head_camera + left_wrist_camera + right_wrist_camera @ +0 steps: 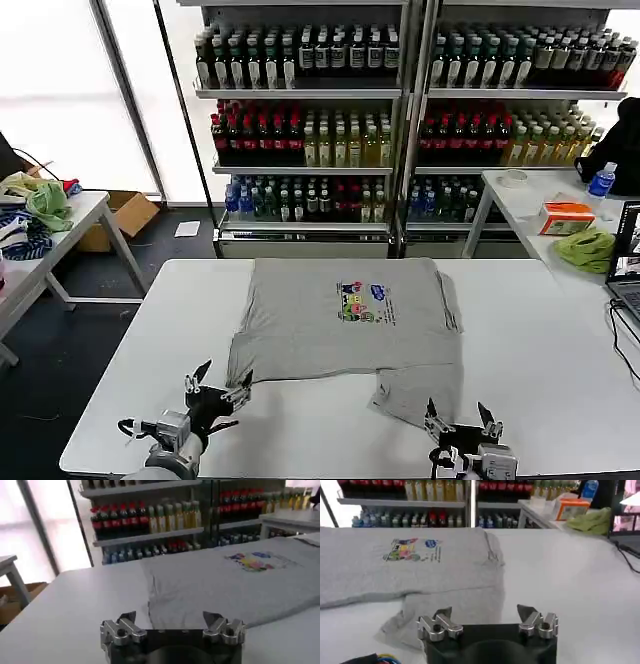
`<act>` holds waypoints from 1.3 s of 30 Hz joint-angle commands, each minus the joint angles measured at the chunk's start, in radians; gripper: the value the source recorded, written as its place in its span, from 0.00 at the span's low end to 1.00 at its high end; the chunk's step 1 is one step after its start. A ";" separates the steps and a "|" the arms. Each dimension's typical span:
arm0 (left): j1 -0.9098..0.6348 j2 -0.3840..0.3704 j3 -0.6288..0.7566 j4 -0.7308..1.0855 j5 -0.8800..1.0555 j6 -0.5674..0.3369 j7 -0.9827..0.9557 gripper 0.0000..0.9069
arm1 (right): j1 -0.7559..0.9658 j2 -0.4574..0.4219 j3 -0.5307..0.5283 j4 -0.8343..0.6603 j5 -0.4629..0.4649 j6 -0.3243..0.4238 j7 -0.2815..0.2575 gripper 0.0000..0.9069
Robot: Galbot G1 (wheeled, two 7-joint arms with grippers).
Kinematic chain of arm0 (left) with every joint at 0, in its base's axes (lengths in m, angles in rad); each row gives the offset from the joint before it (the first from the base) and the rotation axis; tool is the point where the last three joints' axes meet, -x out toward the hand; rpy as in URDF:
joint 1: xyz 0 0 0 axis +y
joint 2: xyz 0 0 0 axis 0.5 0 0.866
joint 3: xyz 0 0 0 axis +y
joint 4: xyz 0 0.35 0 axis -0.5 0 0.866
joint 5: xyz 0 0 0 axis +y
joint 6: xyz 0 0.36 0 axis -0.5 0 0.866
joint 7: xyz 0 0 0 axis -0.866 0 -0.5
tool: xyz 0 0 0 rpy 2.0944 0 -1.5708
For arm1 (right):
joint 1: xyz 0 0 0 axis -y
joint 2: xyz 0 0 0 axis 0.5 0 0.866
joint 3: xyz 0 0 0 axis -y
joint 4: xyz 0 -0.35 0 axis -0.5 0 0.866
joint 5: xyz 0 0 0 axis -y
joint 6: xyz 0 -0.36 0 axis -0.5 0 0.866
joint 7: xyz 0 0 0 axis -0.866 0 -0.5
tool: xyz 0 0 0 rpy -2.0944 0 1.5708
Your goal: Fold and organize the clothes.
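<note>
One grey T-shirt [345, 325], soft, light and floppy, lies spread out flat mid-table on the white table [530, 330], best pinched at its near hem corners, just ahead of the left gripper [218, 388] and right gripper [458, 417], both spread wide and empty at the near edge.

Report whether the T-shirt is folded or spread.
Spread out flat: the T-shirt lies print up on the table, one sleeve sticking out toward the near edge.
</note>
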 commanded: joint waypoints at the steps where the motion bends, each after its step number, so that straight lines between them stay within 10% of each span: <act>1: -0.027 0.009 0.013 0.062 0.009 0.010 0.013 1.00 | -0.011 0.009 -0.003 -0.011 0.025 0.003 0.031 1.00; 32: -0.030 0.014 0.009 0.075 -0.096 0.018 0.016 0.96 | 0.036 0.066 -0.025 -0.116 -0.046 0.025 -0.015 0.98; 34: -0.028 0.015 0.010 0.080 -0.095 0.017 0.014 0.17 | 0.033 0.067 -0.029 -0.124 -0.048 0.034 -0.021 0.04; 39: -0.019 0.011 0.017 0.084 -0.075 0.026 0.018 0.01 | 0.034 0.068 -0.032 -0.138 -0.043 0.040 -0.027 0.00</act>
